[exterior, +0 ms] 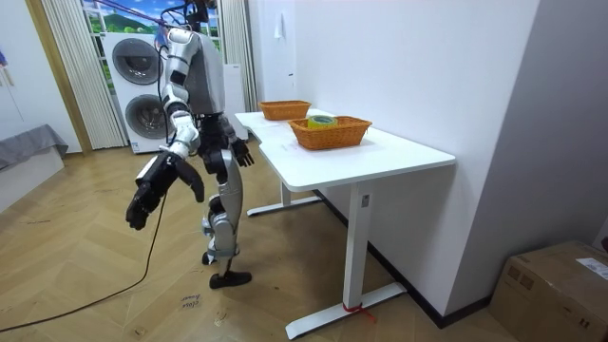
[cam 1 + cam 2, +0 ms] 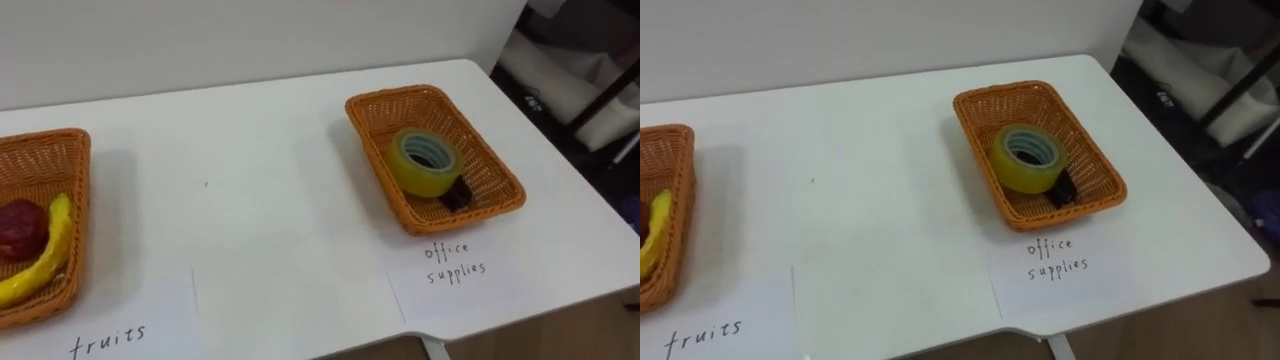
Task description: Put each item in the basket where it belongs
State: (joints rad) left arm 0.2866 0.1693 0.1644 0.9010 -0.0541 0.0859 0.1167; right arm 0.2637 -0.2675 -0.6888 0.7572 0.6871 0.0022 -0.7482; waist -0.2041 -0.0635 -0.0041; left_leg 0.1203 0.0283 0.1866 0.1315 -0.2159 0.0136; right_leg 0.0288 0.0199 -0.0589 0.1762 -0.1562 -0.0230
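Two orange wicker baskets stand on a white table (image 2: 260,180). The left basket (image 2: 45,140), by a paper label reading "fruits" (image 2: 110,335), holds a yellow banana (image 2: 45,255) and a dark red fruit (image 2: 20,228). The right basket (image 2: 400,97), by a label reading "office supplies" (image 2: 455,272), holds a yellowish roll of tape (image 2: 425,160) and a small black item (image 2: 458,193). In the room view I stand at the table's side with both arms hanging. My right hand (image 1: 141,204) is low and away from the table, and my left hand (image 1: 239,152) is by my hip. Both are relaxed and hold nothing.
The table's right edge (image 2: 590,190) drops off to dark furniture (image 2: 590,80) beyond it. A wall runs behind the table. In the room view, washing machines (image 1: 142,85) stand behind me and a cardboard box (image 1: 560,285) sits on the floor at the room view's right.
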